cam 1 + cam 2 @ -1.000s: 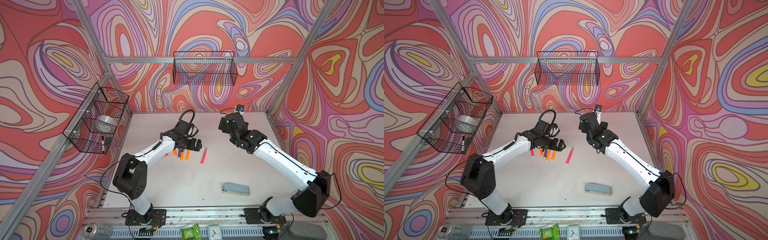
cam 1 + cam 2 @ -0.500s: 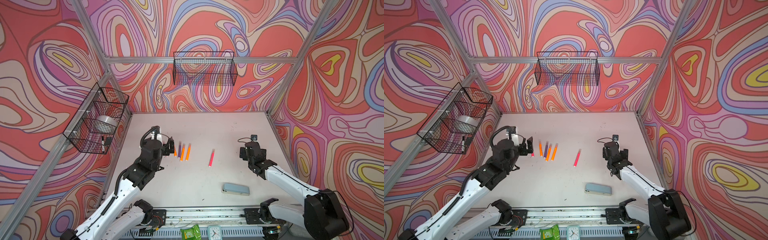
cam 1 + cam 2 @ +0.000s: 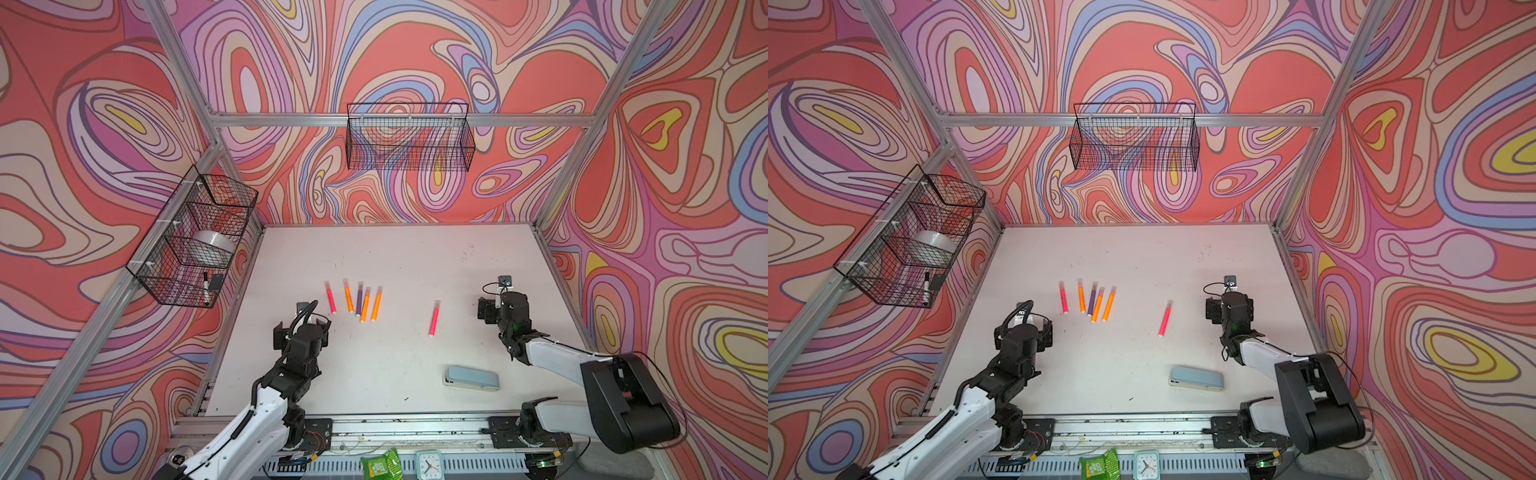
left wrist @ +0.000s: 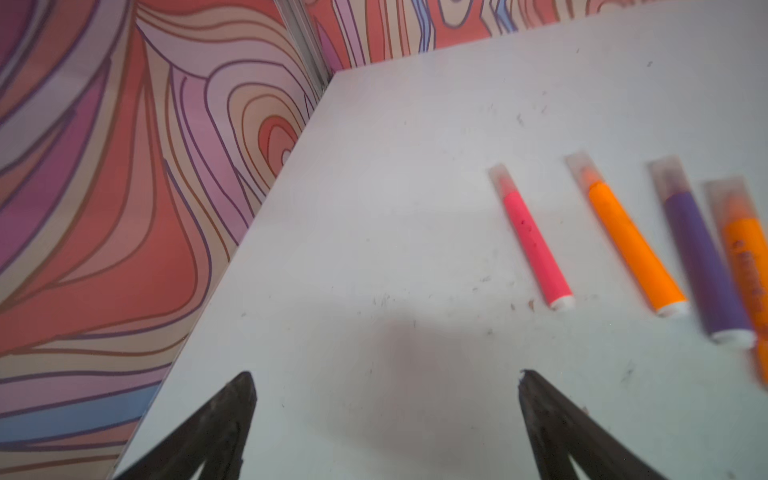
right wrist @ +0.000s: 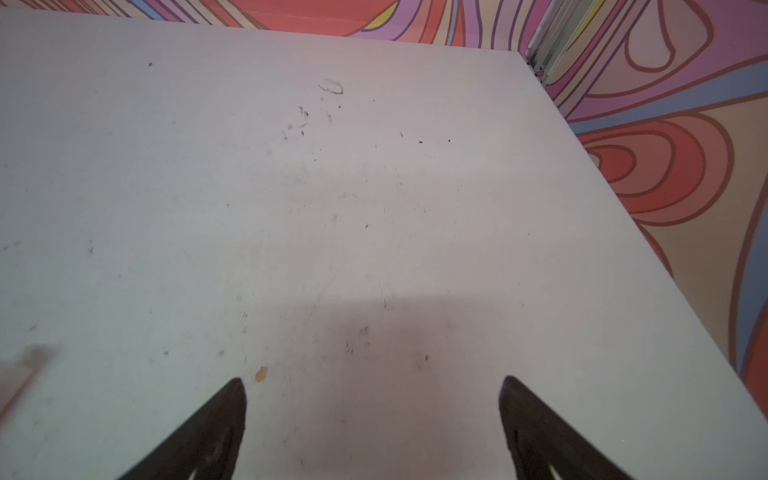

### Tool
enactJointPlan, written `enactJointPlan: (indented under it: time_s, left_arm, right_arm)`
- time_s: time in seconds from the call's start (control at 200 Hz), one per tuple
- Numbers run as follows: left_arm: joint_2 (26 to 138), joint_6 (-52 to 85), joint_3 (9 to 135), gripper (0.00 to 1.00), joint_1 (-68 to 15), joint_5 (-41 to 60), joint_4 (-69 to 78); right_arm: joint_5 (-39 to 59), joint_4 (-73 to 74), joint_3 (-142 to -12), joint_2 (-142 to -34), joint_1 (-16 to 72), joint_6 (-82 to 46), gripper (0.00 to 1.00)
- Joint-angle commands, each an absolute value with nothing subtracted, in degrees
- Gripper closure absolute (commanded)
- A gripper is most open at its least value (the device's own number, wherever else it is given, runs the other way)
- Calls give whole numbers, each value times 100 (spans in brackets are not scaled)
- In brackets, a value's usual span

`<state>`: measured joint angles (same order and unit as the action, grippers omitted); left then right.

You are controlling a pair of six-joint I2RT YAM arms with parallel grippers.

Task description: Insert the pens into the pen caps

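The left gripper (image 4: 384,378) is hovering over the table (image 3: 395,257), its jaws standing wide apart and gripping nothing. Five pens (image 3: 348,299) are lying side by side just ahead of it, slightly to its right, each wearing a clear cap (image 4: 500,176) on its far end. The right gripper (image 5: 372,380) is likewise gaping empty. A sixth pen (image 3: 434,318), pink and capped, is lying off to its left, between the two grippers.
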<state>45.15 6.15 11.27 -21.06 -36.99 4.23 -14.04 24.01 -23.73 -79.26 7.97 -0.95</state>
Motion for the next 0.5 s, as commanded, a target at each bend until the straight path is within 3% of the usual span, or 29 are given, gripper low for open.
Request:
enactJointPlan:
  time_s: [0.0,0.185,0.285,0.406,0.461,0.496]
  left_arm:
    - [5206,701,1319,0,-1695,-3768,1870]
    - [6911,217,1624,0,-887,-2745,3705]
    - [7718,134,1960,0,-669,-2122,4322]
    - [8854,-19,2030,1,-532,-1712,5497]
    - [8945,-8,1992,0,-513,-1680,5644]
    - [8834,56,2041,1,-503,-1663,5346]
  right_arm:
    - [-725,3368,-2842,-8556,412,-94,2]
    - [-628,3956,-3549,-9771,183,-33,2]
    - [-290,3876,-3499,-9686,-13,-186,2]
    - [-70,4783,-2992,-9662,-53,-159,2]
    - [-43,5603,-2656,-9836,-56,-121,2]
    - [-97,5327,-2715,-9764,-56,-111,2]
